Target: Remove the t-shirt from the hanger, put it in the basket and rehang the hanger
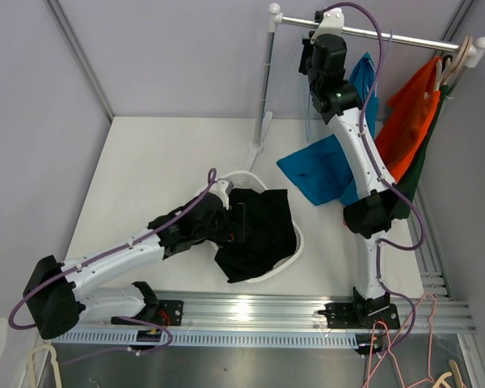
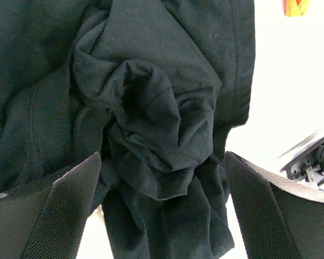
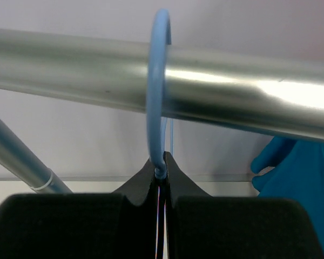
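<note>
White table [image 1: 145, 162] beneath a steel clothes rail [image 3: 248, 102]: my right gripper [image 3: 161, 199] is pinched tight on the hook of the blue hanger [image 3: 155, 81] that loops over the rail, the blue t-shirt [image 1: 319, 174] drooping just below and to its right. My left gripper [image 1: 239, 221] hangs wide open over a crumpled black t-shirt [image 2: 151, 108] in the white basket [image 1: 296, 242], its bunched folds between my fingers [image 2: 59, 216], which grasp nothing.

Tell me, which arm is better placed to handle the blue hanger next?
Right, probably. The right gripper is shut on the blue hanger hook over the rail, while the left gripper hangs open above the black shirt in the basket, far from the rail.
</note>
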### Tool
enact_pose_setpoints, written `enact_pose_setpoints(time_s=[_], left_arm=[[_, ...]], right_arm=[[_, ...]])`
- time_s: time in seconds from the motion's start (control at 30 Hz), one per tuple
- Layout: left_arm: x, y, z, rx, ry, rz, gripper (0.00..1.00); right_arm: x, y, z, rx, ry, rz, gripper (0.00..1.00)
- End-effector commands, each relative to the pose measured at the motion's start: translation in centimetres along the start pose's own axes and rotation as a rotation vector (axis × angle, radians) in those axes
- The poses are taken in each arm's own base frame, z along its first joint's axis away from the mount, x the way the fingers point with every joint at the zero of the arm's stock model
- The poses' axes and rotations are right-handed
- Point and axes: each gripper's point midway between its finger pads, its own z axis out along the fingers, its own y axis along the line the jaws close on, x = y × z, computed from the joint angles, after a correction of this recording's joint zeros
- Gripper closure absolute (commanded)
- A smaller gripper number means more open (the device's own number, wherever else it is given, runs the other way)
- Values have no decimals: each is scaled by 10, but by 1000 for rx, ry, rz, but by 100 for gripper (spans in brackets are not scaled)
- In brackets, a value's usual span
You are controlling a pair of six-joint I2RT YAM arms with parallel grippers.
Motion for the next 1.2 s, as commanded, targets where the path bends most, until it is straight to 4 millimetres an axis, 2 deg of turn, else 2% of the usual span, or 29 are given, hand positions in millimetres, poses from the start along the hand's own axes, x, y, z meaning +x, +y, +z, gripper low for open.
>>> enact_pose_setpoints(time_s=[0.0, 0.13, 0.17, 0.2, 0.27, 0.33, 0.37, 0.47, 0.5, 0.53, 0.57, 0.6, 0.63, 0.7, 0.73, 0.87, 0.93, 1.07, 1.17], left_arm=[[-10, -3, -2, 18, -45, -11, 1], [-9, -3, -1, 20, -39, -9, 1], [-9, -4, 0, 21, -39, -11, 0], [-8, -3, 0, 19, -35, -10, 1], [-9, -4, 0, 22, -38, -12, 0], [-9, -5, -1, 26, -37, -14, 1], [-8, -4, -1, 25, -36, -15, 1], [-8, -5, -3, 30, -38, -15, 1], [-9, -5, -3, 32, -40, -16, 0], [-8, -5, -4, 32, -38, -15, 1], [-8, -6, -5, 35, -40, -16, 0], [-8, -5, -4, 35, -40, -16, 1], [-8, -6, -5, 38, -40, -15, 0], [-10, -8, -6, 44, -45, -17, 0], [-8, -8, -7, 46, -42, -16, 0], [-6, -11, -8, 49, -42, -8, 1], [-5, -12, -7, 51, -40, -3, 0], [-6, -15, -9, 56, -43, -4, 0], [-9, -14, -12, 53, -54, -2, 0]], right_arm=[[-41, -8, -15, -11, -77, 65, 100], [-22, -6, -18, -22, -6, 61, 100], [-24, -5, -23, -36, 0, 66, 100], [-10, -4, -21, -41, 31, 63, 100], [-13, 0, -29, -75, 33, 79, 98], [-8, 3, -34, -96, 56, 93, 77], [-8, 3, -39, -100, 72, 95, 58], [-19, -6, -59, -79, 79, 111, 56], [-34, -15, -73, -52, 58, 119, 55], [-37, -21, -79, -39, 63, 118, 53], [-38, -26, -89, -25, 76, 114, 45], [-43, -30, -97, -14, 74, 115, 45], [-58, -39, -115, 0, 55, 122, 46], [-61, -48, -131, 19, 57, 119, 46], [-73, -59, -149, 43, 40, 125, 46], [-77, -85, -176, 127, 56, 99, 47], [-67, -104, -176, 192, 96, 76, 46], [-39, -120, -154, 199, 197, 81, 46], [-32, -127, -143, 214, 209, 73, 46]])
